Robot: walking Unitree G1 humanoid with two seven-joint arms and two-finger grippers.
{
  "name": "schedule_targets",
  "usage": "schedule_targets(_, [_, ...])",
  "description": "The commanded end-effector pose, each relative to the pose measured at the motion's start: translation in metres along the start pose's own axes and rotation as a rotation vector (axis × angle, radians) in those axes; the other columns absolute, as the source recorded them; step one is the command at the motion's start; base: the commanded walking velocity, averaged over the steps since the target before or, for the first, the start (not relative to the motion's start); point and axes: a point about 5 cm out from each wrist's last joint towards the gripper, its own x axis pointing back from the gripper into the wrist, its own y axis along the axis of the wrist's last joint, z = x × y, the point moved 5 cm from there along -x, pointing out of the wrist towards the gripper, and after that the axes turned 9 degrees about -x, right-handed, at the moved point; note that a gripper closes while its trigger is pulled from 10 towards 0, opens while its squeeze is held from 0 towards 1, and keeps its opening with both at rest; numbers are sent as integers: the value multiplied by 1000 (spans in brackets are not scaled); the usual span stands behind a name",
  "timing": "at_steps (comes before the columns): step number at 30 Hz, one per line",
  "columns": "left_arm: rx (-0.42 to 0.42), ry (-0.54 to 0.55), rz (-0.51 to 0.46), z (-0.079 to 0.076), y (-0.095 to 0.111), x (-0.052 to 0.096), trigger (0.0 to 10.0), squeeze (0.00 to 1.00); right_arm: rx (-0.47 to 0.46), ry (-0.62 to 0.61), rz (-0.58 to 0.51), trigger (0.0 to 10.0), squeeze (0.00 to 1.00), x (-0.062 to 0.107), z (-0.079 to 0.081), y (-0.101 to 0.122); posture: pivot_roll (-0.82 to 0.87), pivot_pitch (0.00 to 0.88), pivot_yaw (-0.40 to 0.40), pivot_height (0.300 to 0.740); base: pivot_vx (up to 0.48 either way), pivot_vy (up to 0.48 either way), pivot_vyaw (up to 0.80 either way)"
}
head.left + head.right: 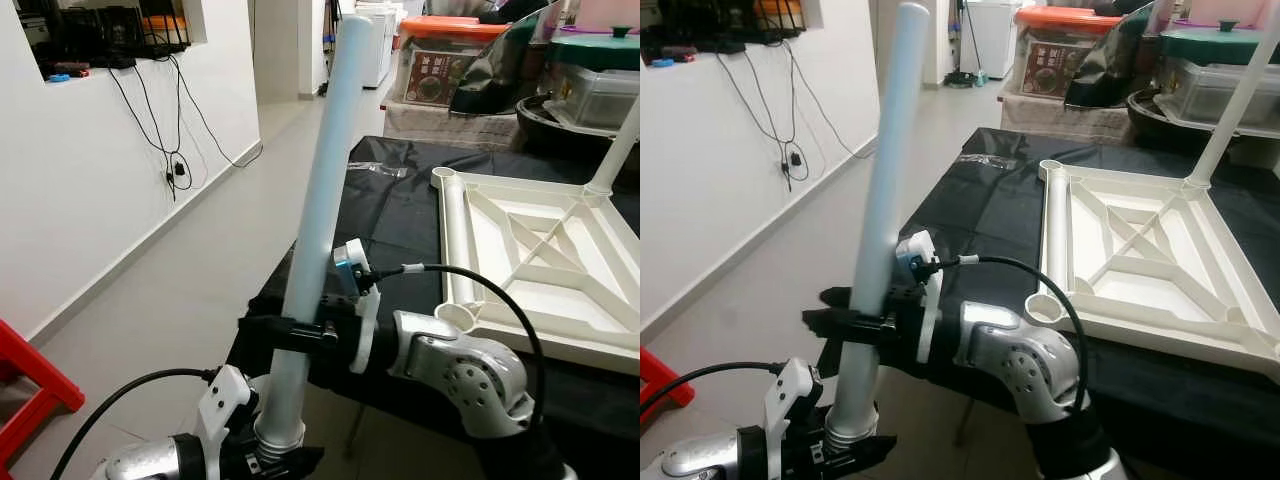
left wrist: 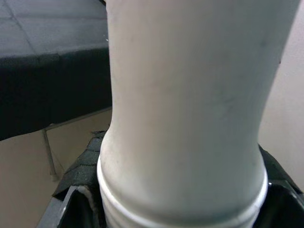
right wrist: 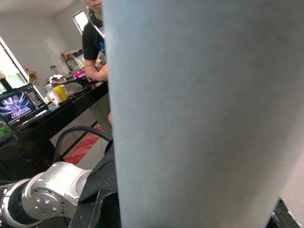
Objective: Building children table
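— What's the biggest thing there?

— The worktop (image 1: 400, 215), draped in black cloth. On it the white tabletop (image 1: 545, 265) lies upside down, ribs facing up, with round sockets at its corners. One leg (image 1: 618, 150) is already seated in the far corner socket and rises up, leaning a little to the right.

— And the loose leg?

— The tube (image 1: 320, 190) is held in the air off the worktop's near left corner, over the floor (image 1: 190, 270). Its long axis runs nearly upright, the top tipped away from the robot and slightly to the right. The ridged, threaded end points down; the plain end points up toward the far room.

— Who has hold of it?

— Both arms. The left pincer (image 1: 275, 455) is clenched around the ridged bottom end; its wrist view has the black fingers on either side of the tube just above the ridges. The right pincer (image 1: 285, 330) is grasping the tube a little higher, coming in from the right with its black fingers wrapped across the shaft.

— Anything smaller?

— A red frame (image 1: 30, 385) on the floor at the left. In the right wrist view a person (image 3: 95, 42) stands at a dark counter, with an open laptop (image 3: 19, 104) on it.
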Motion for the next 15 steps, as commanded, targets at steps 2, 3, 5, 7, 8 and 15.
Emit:
schedule_targets(2, [14,-1,17,1,-3,1,10000,0,22,34,4,0,0,-2,9,2,171,23,-11,740,0,0,0])
schedule_targets(3, [15,3,18,2,-3,2,10000,0,21,33,4,0,0,-2,8,2,171,21,-12,740,0,0,0])
schedule_targets(5, [18,6,20,3,-3,2,10000,0,21,33,4,0,0,-2,8,2,172,22,-11,740,0,0,0])
schedule_targets(7, [23,16,25,5,-4,1,10000,0,20,32,3,0,0,-2,8,2,172,19,-11,740,0,0,0])
schedule_targets(8, [23,16,25,5,-4,1,10000,0,20,32,3,0,0,-2,8,2,172,19,-11,740,0,0,0])
schedule_targets(15, [36,104,-17,17,4,-1,10000,1000,25,22,-12,0,0,2,5,8,175,14,-11,740,0,0,0])
